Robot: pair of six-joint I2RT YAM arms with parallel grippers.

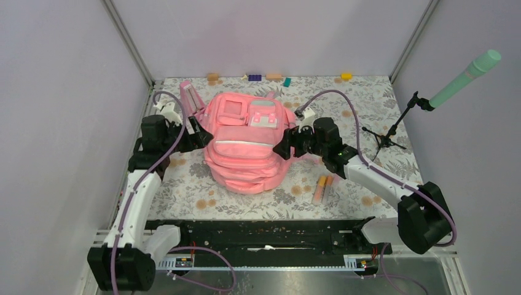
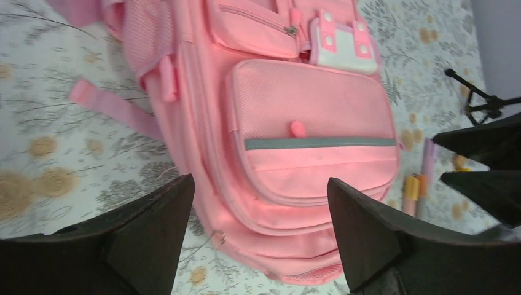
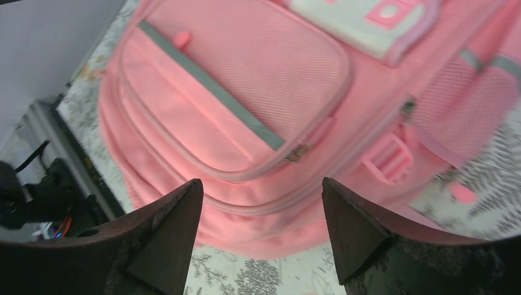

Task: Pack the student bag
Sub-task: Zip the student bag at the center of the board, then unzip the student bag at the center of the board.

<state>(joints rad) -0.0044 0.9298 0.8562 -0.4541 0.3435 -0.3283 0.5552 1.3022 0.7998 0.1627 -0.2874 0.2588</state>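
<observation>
Nearest, on the floral-print worktop (image 1: 184,192): three marker pens, one yellow-capped, one orange-capped and one lilac (image 1: 323,188), lying side by side just beyond the right arm's base, apart from the bag.

Mid-worktop: large soft pink fabric backpack with grey-white trim (image 1: 246,153), flat on its back, front pockets up. Long axis running near to far, bottom end toward the arm bases, top handle toward the far wall. No pocket seen gaping; zips look drawn shut in both wrist views.

Left fingers (image 2: 147,236) spread wide, holding nothing, just beside the bag's left flank and aimed across it. Right fingers (image 3: 161,241) likewise wide apart and empty, just beside the right flank, low front pocket dead ahead. Bag therefore between the two, crosswise to both; neither arm clearly nearer. Right arm closer to the pens.

Judgement: nothing packed yet; a zip pull probably the next target.

Farther: small pink triangular stand (image 1: 191,97) by the bag's far-left corner. Row of small coloured blocks (image 1: 274,77) along the far edge. Mint-green microphone on a black tripod (image 1: 467,77) far right.
</observation>
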